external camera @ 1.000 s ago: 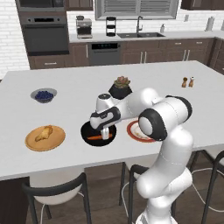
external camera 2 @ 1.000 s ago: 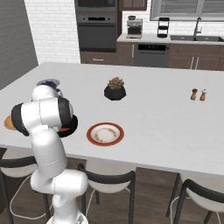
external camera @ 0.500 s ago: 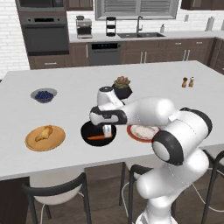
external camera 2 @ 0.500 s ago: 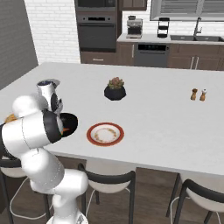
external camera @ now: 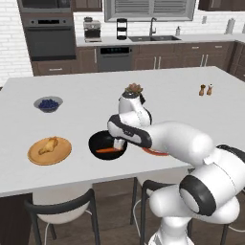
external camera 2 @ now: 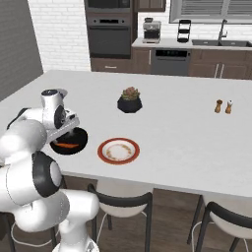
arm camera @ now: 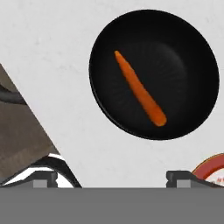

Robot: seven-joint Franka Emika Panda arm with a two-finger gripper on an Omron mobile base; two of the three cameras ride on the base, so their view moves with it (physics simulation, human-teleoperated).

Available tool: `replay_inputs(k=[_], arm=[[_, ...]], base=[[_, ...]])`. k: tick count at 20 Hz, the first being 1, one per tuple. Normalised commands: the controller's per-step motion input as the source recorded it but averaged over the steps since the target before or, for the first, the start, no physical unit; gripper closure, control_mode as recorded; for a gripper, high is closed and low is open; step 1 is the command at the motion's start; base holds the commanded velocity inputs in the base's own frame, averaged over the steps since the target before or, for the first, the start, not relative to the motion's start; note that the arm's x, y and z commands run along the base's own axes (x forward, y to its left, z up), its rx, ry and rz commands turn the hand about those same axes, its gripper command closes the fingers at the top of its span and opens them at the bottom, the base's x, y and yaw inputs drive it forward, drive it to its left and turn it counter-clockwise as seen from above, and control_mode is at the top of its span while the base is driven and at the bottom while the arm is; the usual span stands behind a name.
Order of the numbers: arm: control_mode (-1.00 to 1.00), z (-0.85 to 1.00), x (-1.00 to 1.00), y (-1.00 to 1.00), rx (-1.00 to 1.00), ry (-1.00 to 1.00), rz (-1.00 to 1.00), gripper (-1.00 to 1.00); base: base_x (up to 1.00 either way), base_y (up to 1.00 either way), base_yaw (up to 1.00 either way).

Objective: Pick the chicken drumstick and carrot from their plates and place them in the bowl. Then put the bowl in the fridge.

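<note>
The glossy black bowl [external camera: 98, 142] [external camera 2: 78, 140] [arm camera: 183, 52] stands near the island's front edge with the orange carrot [external camera: 109, 150] [external camera 2: 66, 145] [arm camera: 140, 90] lying in it. My gripper [external camera: 119, 141] [external camera 2: 66, 131] [arm camera: 111, 178] hangs just above the bowl, open, with nothing between its fingers. The chicken drumstick [external camera: 49, 145] lies on the orange-tan plate [external camera: 36, 156] to the bowl's left. The white plate with a red rim [external camera 2: 118, 150] [arm camera: 213, 167] sits bare to the bowl's right, mostly behind my arm in the left base view. The fridge is out of view.
A small grey bowl of blueberries [external camera: 48, 104] sits at the far left. A potted succulent [external camera: 134, 89] [external camera 2: 130, 100] stands behind the bowl, and two shakers [external camera: 206, 89] [external camera 2: 223, 106] stand far right. Stools [external camera: 62, 210] line the front edge.
My hand has lifted up off the bowl and its jaws have spread wider, leaving the carrot inside. The elbow has dropped lower and back toward the base.
</note>
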Motion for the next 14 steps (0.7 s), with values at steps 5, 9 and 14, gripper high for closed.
replay_inputs(k=[5, 9, 14], arm=[[-1.00, 0.25, -0.34, -0.25, 0.18, 0.03, -0.74, -1.00], [-1.00, 0.09, -0.89, -0.51, 0.09, 0.02, -0.49, -1.00], [-1.00, 0.33, -0.94, -0.60, 0.12, -0.01, -0.29, -1.00]], base=[[0.00, 0.00, 0.00], [0.00, 0.00, 0.00], [0.00, 0.00, 0.00]])
